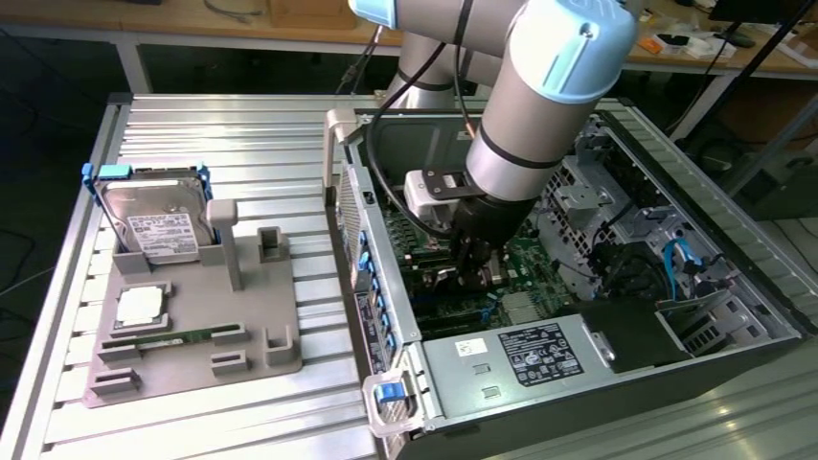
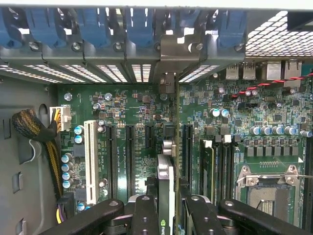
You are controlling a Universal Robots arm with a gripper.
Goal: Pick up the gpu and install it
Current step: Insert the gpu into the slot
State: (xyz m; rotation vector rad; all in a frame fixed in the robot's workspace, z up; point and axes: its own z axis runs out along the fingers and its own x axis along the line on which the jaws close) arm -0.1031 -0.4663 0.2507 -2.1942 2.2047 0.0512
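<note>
One arm (image 1: 543, 96) reaching down, tool (image 2: 168, 203) gripping gpu (image 2: 165, 171)

This looks like a robot lab or workshop. A big robot arm (image 1: 550, 96) reaches into an open computer case (image 1: 731, 235) on a metal tabletop (image 1: 217, 120). Wooden benches (image 1: 153, 21) with cables (image 1: 228, 10) stand behind.

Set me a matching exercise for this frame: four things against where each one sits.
1 slim dark gpu card with silver bracket
2 silver hard drive in blue-handled frame
3 thin green memory stick
4 long white motherboard slot

A standing on edge in low holders on the grey tray
B propped up on that tray
C held in the black gripper inside the computer case
D empty, beside black slots

Pairs: 1-C, 2-B, 3-A, 4-D
</note>
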